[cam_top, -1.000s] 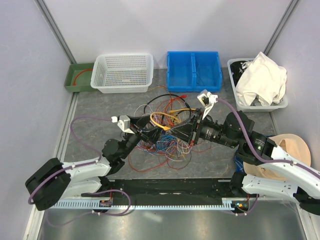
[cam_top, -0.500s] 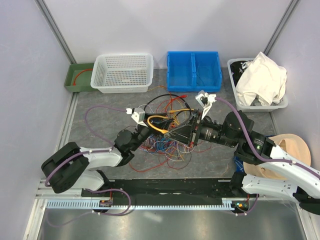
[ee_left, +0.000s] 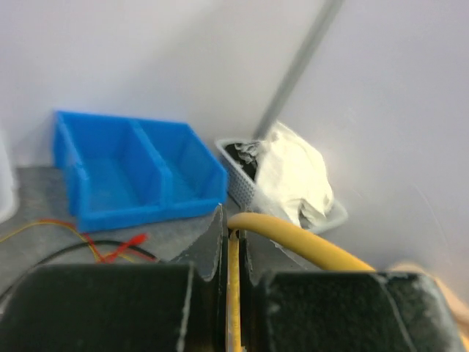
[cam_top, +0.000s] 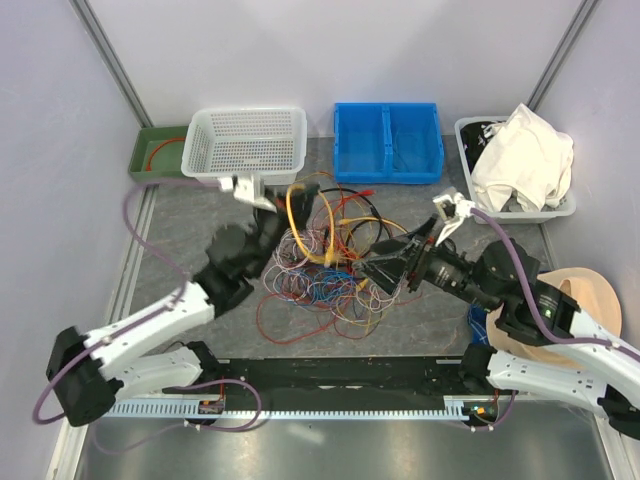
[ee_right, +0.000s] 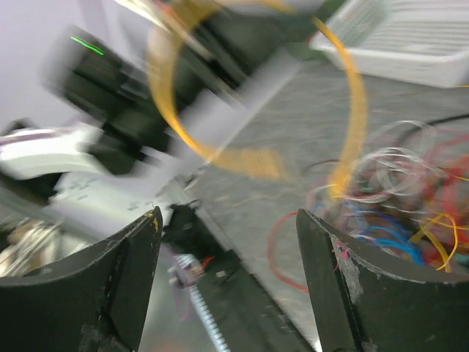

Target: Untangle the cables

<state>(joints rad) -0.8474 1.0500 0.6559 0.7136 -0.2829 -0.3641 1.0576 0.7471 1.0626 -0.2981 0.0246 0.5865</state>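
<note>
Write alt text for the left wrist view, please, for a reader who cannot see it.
The left tool pinches a thick yellow cable that arcs off to the right. Behind stand a blue two-compartment plastic bin and a white mesh basket holding crumpled white cloth.

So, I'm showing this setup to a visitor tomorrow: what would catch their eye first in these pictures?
Most likely the bright tangle of cables heaped at the centre of the top view. Next, the left gripper, shut on a thick yellow cable that hangs clear above the pile near the white basket, while the right gripper hangs open at the pile's right side.
</note>
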